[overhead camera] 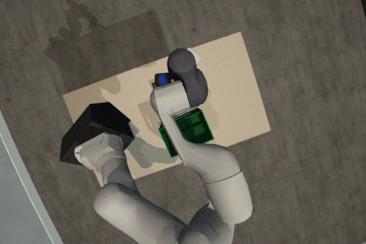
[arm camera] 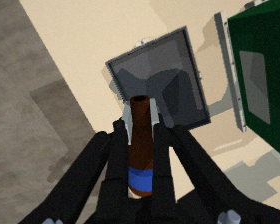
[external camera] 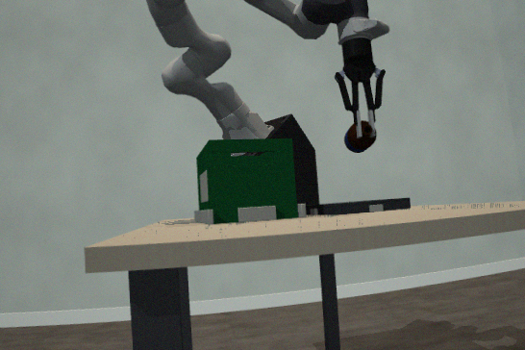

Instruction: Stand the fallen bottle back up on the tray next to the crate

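The arm (external camera: pixel 202 59) rises from its base in a folded zigzag, then reaches out level to a dark wrist (external camera: pixel 334 1) bent straight downward. The gripper (external camera: pixel 364 121) hangs vertically high above the bench, its black jaws drawn narrow and clamped on the neck of a brown bottle (arm camera: pixel 140 150).
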`<move>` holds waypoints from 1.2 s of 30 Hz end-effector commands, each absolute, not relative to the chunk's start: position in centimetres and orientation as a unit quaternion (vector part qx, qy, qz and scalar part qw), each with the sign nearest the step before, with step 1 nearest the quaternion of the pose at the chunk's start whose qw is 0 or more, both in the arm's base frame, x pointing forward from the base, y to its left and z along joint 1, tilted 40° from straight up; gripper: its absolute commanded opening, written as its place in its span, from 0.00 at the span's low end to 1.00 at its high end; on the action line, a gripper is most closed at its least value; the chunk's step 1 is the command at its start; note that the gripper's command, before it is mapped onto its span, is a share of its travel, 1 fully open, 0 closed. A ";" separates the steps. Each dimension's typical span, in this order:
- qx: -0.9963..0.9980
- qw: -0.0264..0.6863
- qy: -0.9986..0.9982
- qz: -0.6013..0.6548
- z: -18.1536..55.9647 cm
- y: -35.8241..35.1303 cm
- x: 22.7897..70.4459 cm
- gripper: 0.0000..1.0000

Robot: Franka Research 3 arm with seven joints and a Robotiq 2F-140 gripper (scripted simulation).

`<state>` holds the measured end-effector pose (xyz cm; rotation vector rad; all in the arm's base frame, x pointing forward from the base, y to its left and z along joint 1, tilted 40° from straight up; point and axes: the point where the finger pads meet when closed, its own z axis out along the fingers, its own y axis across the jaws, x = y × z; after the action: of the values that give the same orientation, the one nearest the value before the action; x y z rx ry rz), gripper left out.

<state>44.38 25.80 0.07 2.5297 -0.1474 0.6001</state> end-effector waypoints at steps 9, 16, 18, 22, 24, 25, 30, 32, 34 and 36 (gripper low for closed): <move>0.931 0.245 -0.125 0.242 0.1 26.1 44.2 0.00; 0.925 0.234 -0.164 0.252 0.1 26.1 44.2 0.00; 0.924 0.233 -0.168 0.253 0.1 26.1 44.2 0.00; 0.923 0.232 -0.170 0.254 0.1 26.1 44.2 0.00; 0.923 0.232 -0.171 0.254 0.1 26.1 44.2 0.00; 0.923 0.232 -0.171 0.254 0.1 26.1 44.2 0.00; 0.923 0.232 -0.171 0.254 0.1 26.1 44.2 0.00; 0.923 0.232 -0.171 0.254 0.1 26.1 44.2 0.00; 0.923 0.232 -0.171 0.254 0.1 26.1 44.2 0.00; 0.923 0.232 -0.171 0.254 0.1 26.1 44.2 0.00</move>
<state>44.39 25.76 0.07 2.5305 -0.4470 0.6890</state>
